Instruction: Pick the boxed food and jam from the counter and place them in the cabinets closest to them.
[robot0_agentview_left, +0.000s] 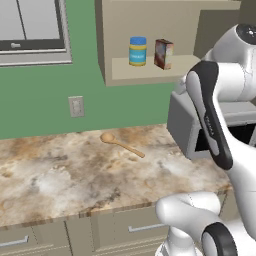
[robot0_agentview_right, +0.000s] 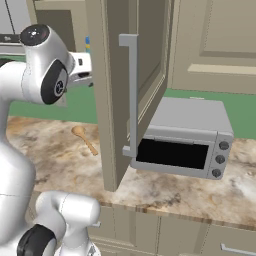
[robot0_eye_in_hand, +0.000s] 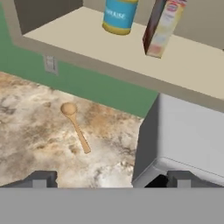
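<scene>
Boxed food (robot0_agentview_left: 163, 53) upright on cabinet shelf (robot0_agentview_left: 150, 70) beside jar (robot0_agentview_left: 138, 51), jaws released, empty

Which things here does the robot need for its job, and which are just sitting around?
For the job:
boxed food, standing on the cabinet shelf
blue-lidded jar beside the box
counter
gripper, open and holding nothing

Just sitting around:
wooden spoon on the counter
toaster oven
wall outlet

No readable text: jar (robot0_eye_in_hand: 119, 15) label at top center is showing blurred marks only, boxed food (robot0_eye_in_hand: 162, 27) upper right is carrying an illegible logo smudge.
</scene>
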